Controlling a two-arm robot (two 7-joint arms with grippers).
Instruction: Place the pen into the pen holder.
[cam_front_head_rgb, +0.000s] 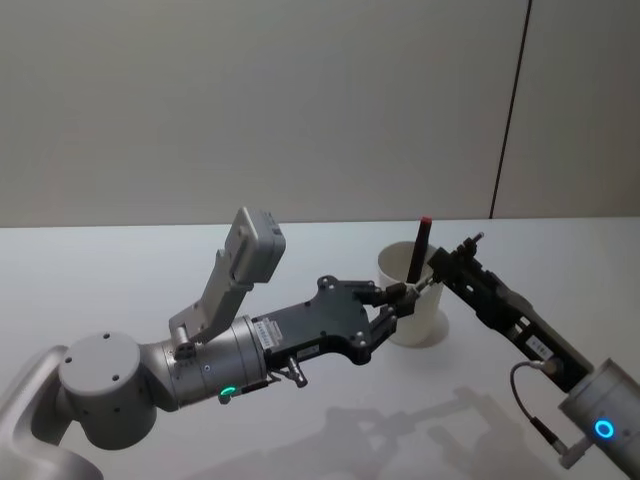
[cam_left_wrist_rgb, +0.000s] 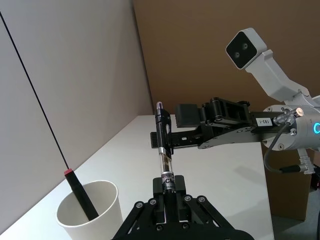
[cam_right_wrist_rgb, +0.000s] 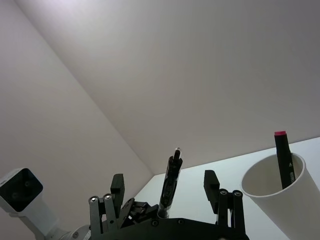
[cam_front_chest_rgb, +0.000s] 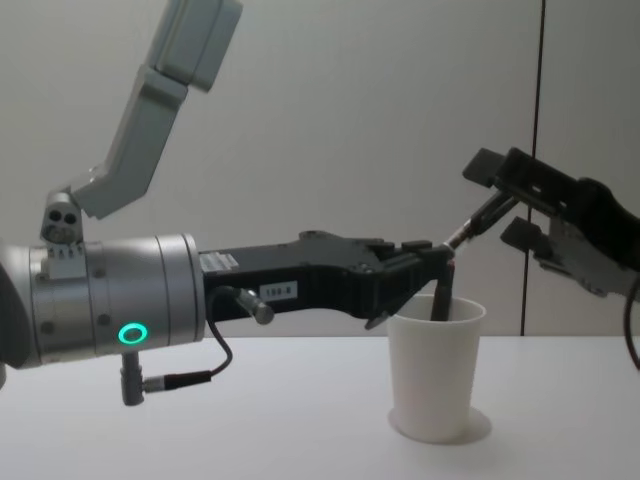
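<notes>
- My left gripper (cam_left_wrist_rgb: 168, 187) is reaching forward over the white worktop (cam_front_head_rgb: 120, 270), its jaws pinching tight on the lower end of a black-and-clear ballpoint pen (cam_left_wrist_rgb: 163, 145) with a clip.
- The pen is hanging in the air just above the pen holder's rim. It is tilting up toward my right side, and no part of it is inside.
- My right gripper (cam_right_wrist_rgb: 164, 178) is hovering at the pen's upper end, jaws spread wide with one finger on each side of the barrel. Neither finger is touching it.
- The pen holder (cam_front_chest_rgb: 435, 370), a plain white tapered paper cup, is standing upright toward the worktop's far edge, right of the middle, just below both grippers.
- A black marker (cam_right_wrist_rgb: 283, 160) with a red end is leaning inside the cup, its top sticking out above the rim.
</notes>
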